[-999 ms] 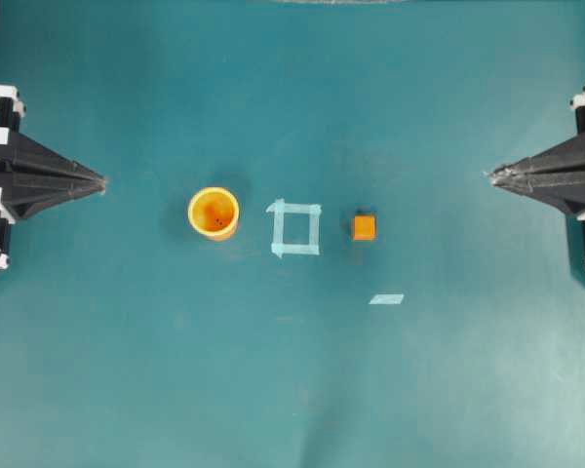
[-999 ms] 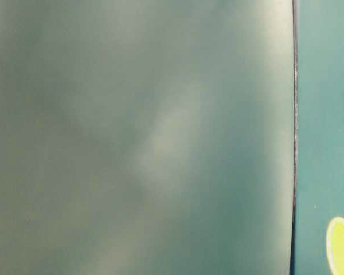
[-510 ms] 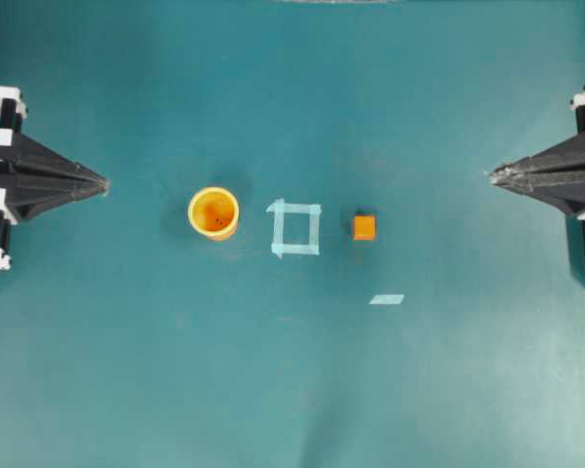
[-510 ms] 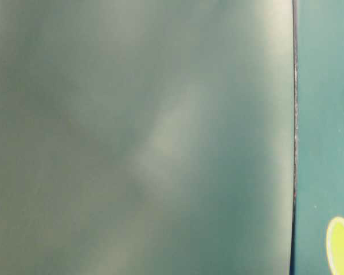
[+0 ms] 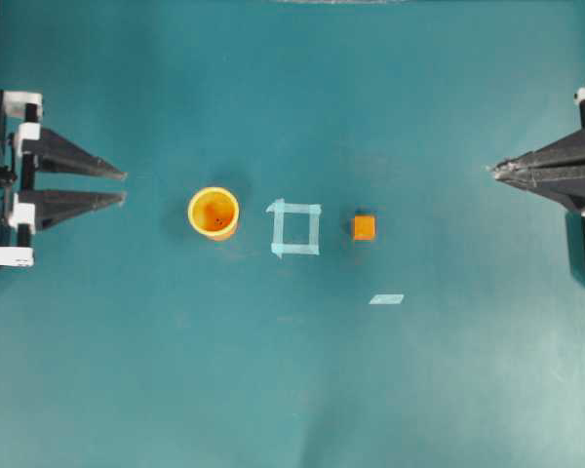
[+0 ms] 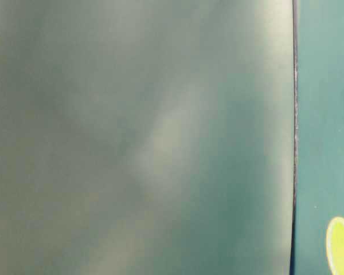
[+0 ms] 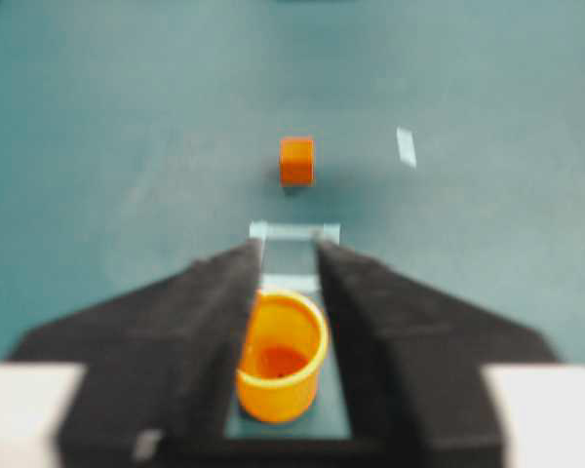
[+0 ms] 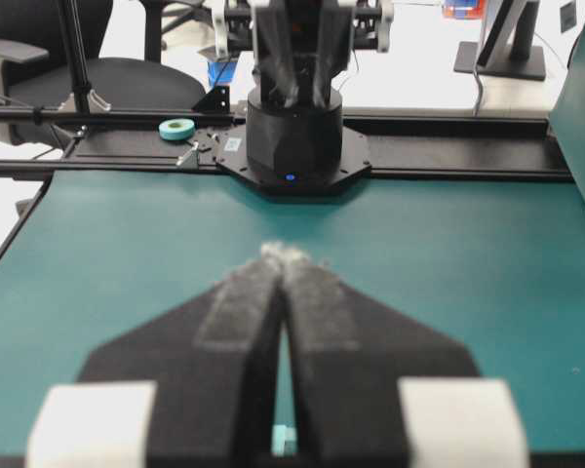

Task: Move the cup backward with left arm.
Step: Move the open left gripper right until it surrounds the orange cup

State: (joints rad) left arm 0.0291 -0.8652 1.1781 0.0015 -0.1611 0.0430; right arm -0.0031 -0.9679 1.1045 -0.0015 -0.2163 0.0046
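The orange-yellow cup (image 5: 214,213) stands upright on the teal table, left of centre. My left gripper (image 5: 124,187) is open at the left edge. Its two tips point at the cup and stop short of it, with nothing between them. In the left wrist view the cup (image 7: 281,356) shows through the gap of the open left gripper (image 7: 289,249). Only a slice of the cup's yellow rim (image 6: 340,246) shows in the table-level view. My right gripper (image 5: 491,173) is shut and empty at the right edge, and the right wrist view shows the right gripper (image 8: 285,255) with its tips together.
A square outline of pale tape (image 5: 295,228) lies just right of the cup. A small orange cube (image 5: 364,227) sits beyond it, and a loose tape strip (image 5: 386,299) lies in front of the cube. A blurred grey-green surface (image 6: 137,137) fills most of the table-level view.
My left gripper has gone from shut to open, and its tips sit slightly closer to the cup. The cup, the cube and the right arm have not moved.
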